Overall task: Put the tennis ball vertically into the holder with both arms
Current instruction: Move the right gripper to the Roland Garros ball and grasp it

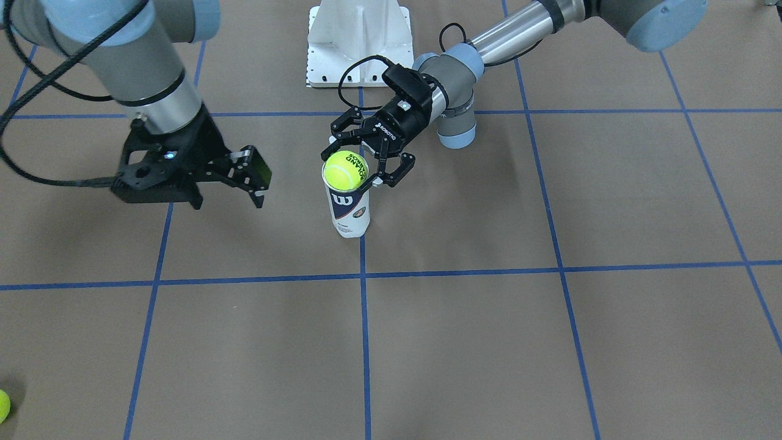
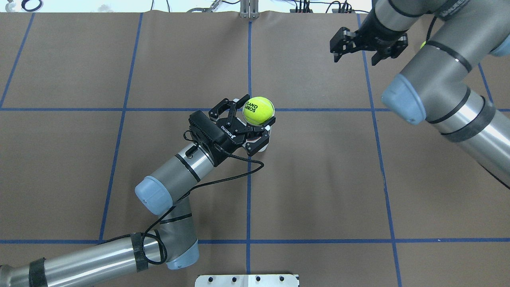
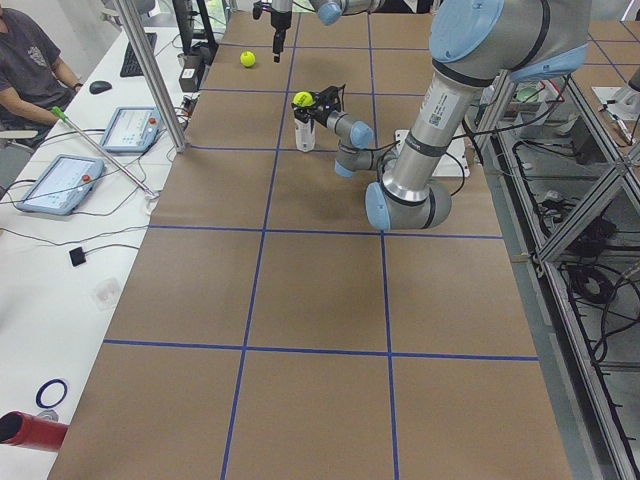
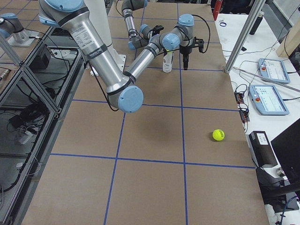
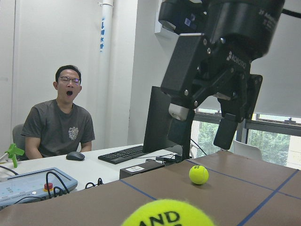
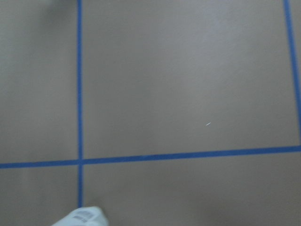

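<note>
The holder (image 1: 349,211), a clear can with a white and navy "W" label, stands upright at the table's middle. A yellow-green tennis ball (image 1: 345,170) sits in its open mouth, about half above the rim; it also shows in the overhead view (image 2: 258,109). My left gripper (image 1: 357,166) reaches in level, with a finger on each side of the can's upper part, but open. My right gripper (image 1: 228,203) is open and empty, hanging above the table well off to the side of the can. It also shows in the overhead view (image 2: 356,59).
A second tennis ball (image 4: 218,135) lies loose on the table toward the operators' edge. The white pedestal base (image 1: 359,43) stands behind the can. A seated operator (image 3: 30,60), tablets and a keyboard are at a side table.
</note>
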Robot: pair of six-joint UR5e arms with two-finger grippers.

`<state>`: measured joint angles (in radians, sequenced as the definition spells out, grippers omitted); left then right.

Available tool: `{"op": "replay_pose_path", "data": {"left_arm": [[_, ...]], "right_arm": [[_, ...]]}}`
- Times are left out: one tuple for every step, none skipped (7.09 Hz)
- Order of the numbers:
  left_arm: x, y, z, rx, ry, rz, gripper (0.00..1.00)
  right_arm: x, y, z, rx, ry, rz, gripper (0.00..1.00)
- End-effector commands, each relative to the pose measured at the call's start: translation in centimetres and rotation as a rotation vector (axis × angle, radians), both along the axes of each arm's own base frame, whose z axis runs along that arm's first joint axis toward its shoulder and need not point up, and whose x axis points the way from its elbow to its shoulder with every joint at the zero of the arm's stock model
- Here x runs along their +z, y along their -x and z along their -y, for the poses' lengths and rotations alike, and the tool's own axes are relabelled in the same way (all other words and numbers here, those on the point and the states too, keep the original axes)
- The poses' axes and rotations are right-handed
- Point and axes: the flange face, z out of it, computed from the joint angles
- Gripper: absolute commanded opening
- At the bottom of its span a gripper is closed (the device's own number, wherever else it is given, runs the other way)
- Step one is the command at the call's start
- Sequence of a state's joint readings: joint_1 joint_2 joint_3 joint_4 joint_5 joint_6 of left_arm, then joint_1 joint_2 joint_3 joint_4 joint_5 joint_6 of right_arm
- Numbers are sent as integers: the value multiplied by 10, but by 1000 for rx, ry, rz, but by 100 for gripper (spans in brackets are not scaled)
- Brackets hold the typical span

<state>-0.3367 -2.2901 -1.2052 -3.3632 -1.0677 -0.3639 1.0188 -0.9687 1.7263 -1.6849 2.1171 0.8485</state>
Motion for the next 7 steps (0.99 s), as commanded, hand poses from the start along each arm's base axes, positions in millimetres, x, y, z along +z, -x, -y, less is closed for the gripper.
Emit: {"op": "replay_pose_path", "data": {"left_arm": [[0, 0, 0, 2, 1, -2, 91], [1, 1, 0, 0, 2, -2, 92], [1, 0, 0, 2, 2, 0, 92], [1, 0, 0, 2, 2, 0, 92], [1, 0, 0, 2, 2, 0, 92], [1, 0, 0, 2, 2, 0, 92], [2, 0, 0, 2, 3, 1, 92]], "right_arm": [[100, -60, 92, 34, 66, -86, 99], [180, -78, 132, 78, 61, -83, 99], [212, -85, 156, 88, 81, -102, 99], [243, -87, 164, 103, 83, -163, 98], [265, -82, 174, 122, 58, -169, 98], [283, -79, 179, 123, 69, -179, 98], [297, -71, 178, 132, 39, -209, 98]]}}
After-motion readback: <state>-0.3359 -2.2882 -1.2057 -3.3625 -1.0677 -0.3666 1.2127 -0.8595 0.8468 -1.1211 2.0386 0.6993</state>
